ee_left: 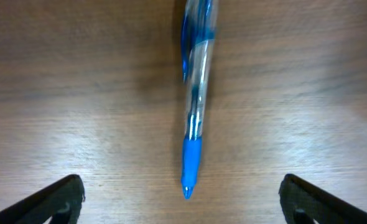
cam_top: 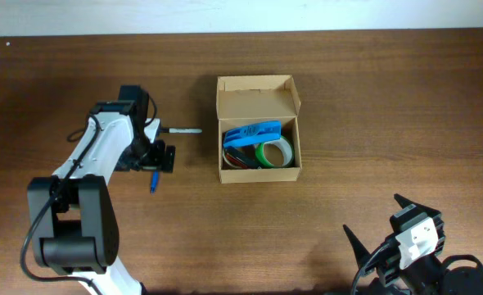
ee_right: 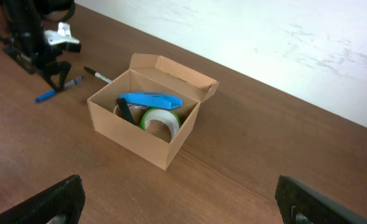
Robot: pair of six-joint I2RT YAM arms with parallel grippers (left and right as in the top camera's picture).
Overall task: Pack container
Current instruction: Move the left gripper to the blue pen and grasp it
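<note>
Container (cam_top: 258, 173) sits mid-table, flap up, holding tape rolls (cam_top: 276, 152) and a blue case (cam_top: 252, 133) — black pen (cam_top: 182, 130) and blue pen (ee_left: 193, 124) lie outside, unpacked. My left gripper (ee_left: 182, 202) hovers over the blue pen, jaws spread; right gripper (ee_right: 178, 202) idle, also spread.

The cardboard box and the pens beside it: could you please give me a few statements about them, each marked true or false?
1. The container has its flap lid open. True.
2. The blue pen lies inside the container. False: it lies on the table, to the left of the box in the overhead view.
3. The left claw is shut on the blue pen. False: it is open, with one finger on either side of the pen and neither touching it.
4. A green tape roll sits in the container. True.
</note>
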